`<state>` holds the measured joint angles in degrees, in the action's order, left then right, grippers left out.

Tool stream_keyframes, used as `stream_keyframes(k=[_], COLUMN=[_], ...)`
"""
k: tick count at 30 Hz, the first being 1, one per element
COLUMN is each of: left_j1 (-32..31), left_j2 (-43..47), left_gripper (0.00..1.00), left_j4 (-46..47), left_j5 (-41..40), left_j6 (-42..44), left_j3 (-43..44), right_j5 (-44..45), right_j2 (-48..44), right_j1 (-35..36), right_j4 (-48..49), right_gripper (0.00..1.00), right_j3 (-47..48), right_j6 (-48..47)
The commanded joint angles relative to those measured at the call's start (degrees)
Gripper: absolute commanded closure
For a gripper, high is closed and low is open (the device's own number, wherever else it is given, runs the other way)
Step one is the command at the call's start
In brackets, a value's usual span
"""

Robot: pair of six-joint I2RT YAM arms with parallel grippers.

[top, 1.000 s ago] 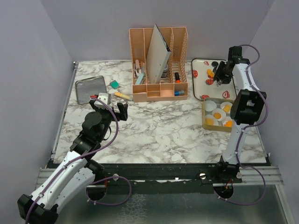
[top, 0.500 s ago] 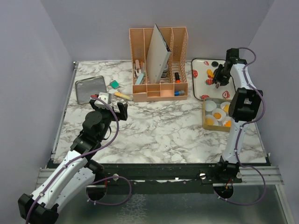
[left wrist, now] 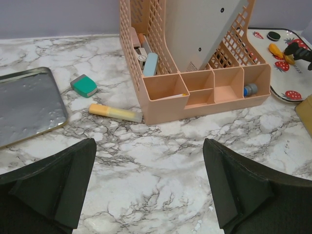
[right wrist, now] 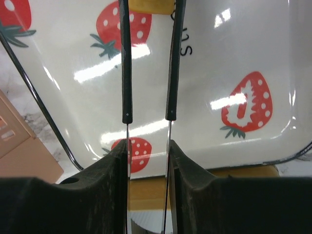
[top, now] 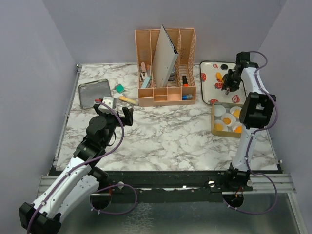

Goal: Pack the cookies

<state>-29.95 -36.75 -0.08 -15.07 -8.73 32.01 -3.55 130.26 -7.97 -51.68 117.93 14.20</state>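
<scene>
At about 8 o'clock on the marble table (top: 165, 136), the left gripper (left wrist: 147, 156) hangs with its jaws spread wide and nothing between them. At 3 o'clock a tan box (top: 213, 119) holds white paper cups (top: 220, 109), several with cookies (top: 226, 120) inside. Farther off, at 2 o'clock, the right gripper (right wrist: 148, 29) stands over the strawberry plate (right wrist: 234, 48). Its fingers are narrow on either side of one yellow cookie (right wrist: 146, 5) — pinched or not, I cannot tell.

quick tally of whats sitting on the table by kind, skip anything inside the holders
metal tray: 1
organizer: 1
strawberry plate: 1
box: 1
teal eraser: 1
yellow marker: 1
total: 6
</scene>
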Motion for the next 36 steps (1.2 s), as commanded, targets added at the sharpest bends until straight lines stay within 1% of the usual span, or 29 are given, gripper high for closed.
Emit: stream_keyframes(k=[1,8,13,21,36], left_j1=[0.42,0.43,0.42,0.42,0.42], left_j2=[0.97,1.67,2.15,2.69,3.86], left_gripper=[0.01,0.01,0.01,0.01,0.01], left_j4=[0.16,0.16,0.16,0.16,0.16], left_j5=[-0.31,-0.03,0.04,0.55,1.09], left_j6=[0.47,0.30,0.21,-0.19,-1.11], left_j3=[-0.28,-0.42,-0.41,-0.46,-0.79], right_j5=[-0.66,-1.54,-2.65,-2.86,-4.29], right_j2=[-7.23,-13.43,-18.26,-29.68,-50.23], right_j1=[-0.26,-0.29,-0.07,2.14,3.64], right_j4=[-1.13,0.11,0.44,3.16,1.32], right_gripper=[0.83,0.90,0.92,0.92,0.92], right_j3=[-3.22,-10.07,-14.96,-25.76,-43.17], right_j6=[-1.16,-1.45,-1.25,0.73,0.39])
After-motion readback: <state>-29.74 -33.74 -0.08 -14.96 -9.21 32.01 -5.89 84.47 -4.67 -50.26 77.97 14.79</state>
